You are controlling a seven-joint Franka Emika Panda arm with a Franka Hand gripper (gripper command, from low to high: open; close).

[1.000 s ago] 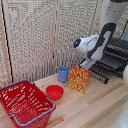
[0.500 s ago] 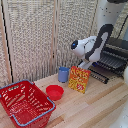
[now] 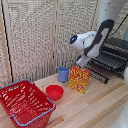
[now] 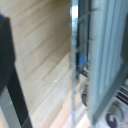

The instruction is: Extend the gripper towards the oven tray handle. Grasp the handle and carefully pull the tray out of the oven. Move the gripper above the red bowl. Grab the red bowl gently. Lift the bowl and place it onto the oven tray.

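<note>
A red wire basket [image 3: 25, 104] sits nearest on the pale wooden table [image 3: 100, 107]; behind it the red bowl [image 3: 54, 92], then a blue cup [image 3: 63, 74] and orange box [image 3: 79, 79]; farther right, the tray [image 3: 107, 62] projects from the oven [image 3: 117, 50]; beige slatted screens [image 3: 35, 35] behind; the gripper's jaws are parted.

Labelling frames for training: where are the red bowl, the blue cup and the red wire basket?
red bowl [image 3: 54, 92], exterior view, inner floor.
blue cup [image 3: 63, 74], exterior view, side wall.
red wire basket [image 3: 33, 107], exterior view, near side wall.
</note>
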